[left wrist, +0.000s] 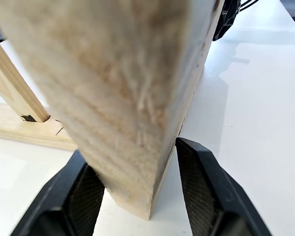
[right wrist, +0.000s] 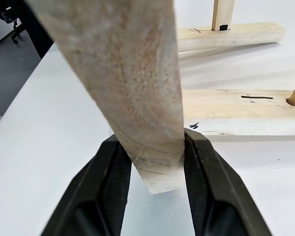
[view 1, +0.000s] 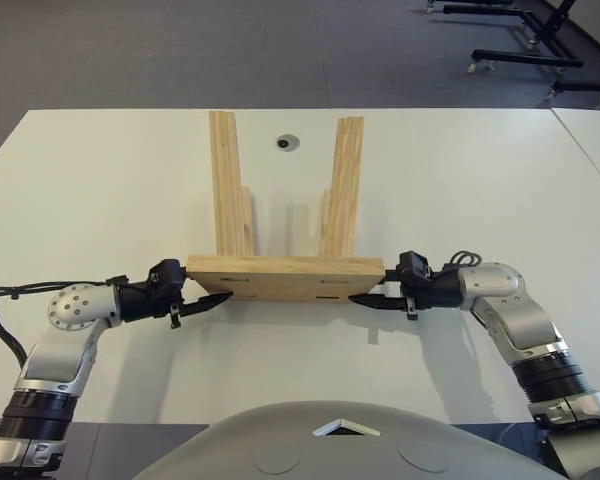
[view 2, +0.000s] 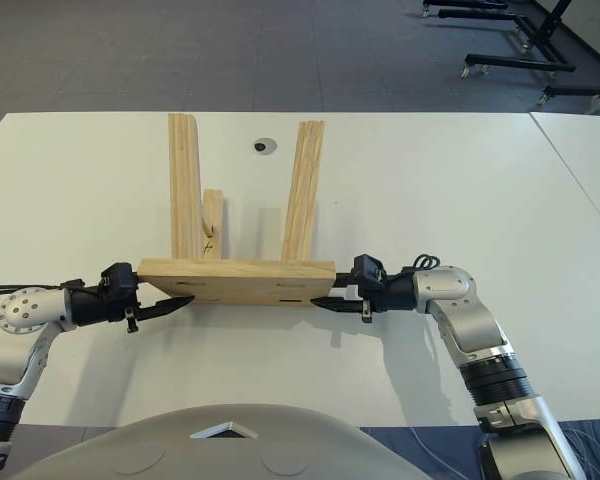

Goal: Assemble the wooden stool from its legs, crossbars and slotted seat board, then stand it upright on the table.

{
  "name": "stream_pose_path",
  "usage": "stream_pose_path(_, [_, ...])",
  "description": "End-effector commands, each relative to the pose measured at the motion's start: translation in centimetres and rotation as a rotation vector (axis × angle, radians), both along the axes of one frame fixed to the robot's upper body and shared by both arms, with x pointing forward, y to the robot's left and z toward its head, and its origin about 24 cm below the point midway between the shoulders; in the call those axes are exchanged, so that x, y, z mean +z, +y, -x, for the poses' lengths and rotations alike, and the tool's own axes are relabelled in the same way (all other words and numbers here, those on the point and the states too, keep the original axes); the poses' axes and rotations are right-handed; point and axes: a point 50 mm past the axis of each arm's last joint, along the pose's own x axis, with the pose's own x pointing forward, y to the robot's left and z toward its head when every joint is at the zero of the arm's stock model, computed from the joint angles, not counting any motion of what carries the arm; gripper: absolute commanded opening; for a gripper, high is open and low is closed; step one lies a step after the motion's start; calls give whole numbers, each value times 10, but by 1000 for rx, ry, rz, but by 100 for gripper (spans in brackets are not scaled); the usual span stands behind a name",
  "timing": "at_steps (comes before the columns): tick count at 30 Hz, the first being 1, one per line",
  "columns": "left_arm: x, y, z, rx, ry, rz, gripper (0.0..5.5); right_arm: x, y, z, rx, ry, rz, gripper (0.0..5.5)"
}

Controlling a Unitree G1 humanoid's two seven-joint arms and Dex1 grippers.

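- Stool (view 1: 285, 268) is on its side on the white table (view 1: 100, 190), nearest the robot and square across its front. The joinery looks finished, so by my reading only the last step is left: tipping it up onto its feet.
- Seat board (view 2: 235, 281) stands on its long edge, its face turned toward the robot, with both arms stationed at its two ends.
- Left gripper (view 1: 220, 298) straddles the board's left end low down, near the tabletop. In the left wrist view its fingers (left wrist: 206, 191) sit tight against both faces of the wood, so I call it clamped on the board, though contact on one side is a close call.
- Right gripper (view 1: 360, 298) mirrors it at the right end. Its fingers (right wrist: 101, 191) press flat on either face of the board's corner, jaws closed down to the board's thickness and no wider.
- Legs (view 1: 227, 180) run away from the board across the table, two resting on the surface and two stacked above them.
- Crossbars (right wrist: 223, 14) are seated in slots in the lower legs and rise toward the upper pair, which says the frame is already together.
- Farther back, a small round port (view 1: 287, 142) sits in the tabletop between the leg ends, well apart from the grippers.
- Lifting from two end grips near the bottom edge, I judge the board could pivot in the pads as it turns.
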Motion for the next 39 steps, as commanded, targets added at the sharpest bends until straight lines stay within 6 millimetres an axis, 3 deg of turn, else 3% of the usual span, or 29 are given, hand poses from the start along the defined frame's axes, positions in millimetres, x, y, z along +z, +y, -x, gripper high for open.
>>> stream_pose_path(1, [14, -7, 16, -85, 131, 103, 207, 19, 14, 8, 83, 91, -78, 143])
stream_pose_path(5, [40, -7, 27, -177, 253, 203, 185, 38, 14, 27, 99, 325, -121, 143])
stream_pose_path(11, [84, -12, 31, -238, 408, 441, 174, 81, 14, 44, 145, 685, -245, 143])
stream_pose_path(16, [103, -16, 47, -222, 508, 598, 174, 119, -5, 43, 216, 947, -244, 143])
stream_pose_path(19, [112, -16, 47, -172, 525, 706, 174, 132, -11, 38, 206, 1100, -282, 143])
stream_pose_path(23, [113, -12, 42, -69, 520, 843, 174, 129, -19, 25, 146, 1198, -338, 143])
stream_pose_path(27, [119, 6, 20, 89, 477, 976, 174, 118, -24, 11, 72, 1253, -371, 145])
stream_pose_path(30, [114, 15, 3, 214, 477, 1024, 174, 116, -3, 0, 90, 1155, -384, 145])
stream_pose_path(34, [111, 18, -7, 264, 490, 1070, 174, 115, 9, -15, 49, 1092, -436, 145])
stream_pose_path(39, [108, 15, -6, 256, 539, 1092, 174, 127, -1, -23, 143, 1164, -478, 145])
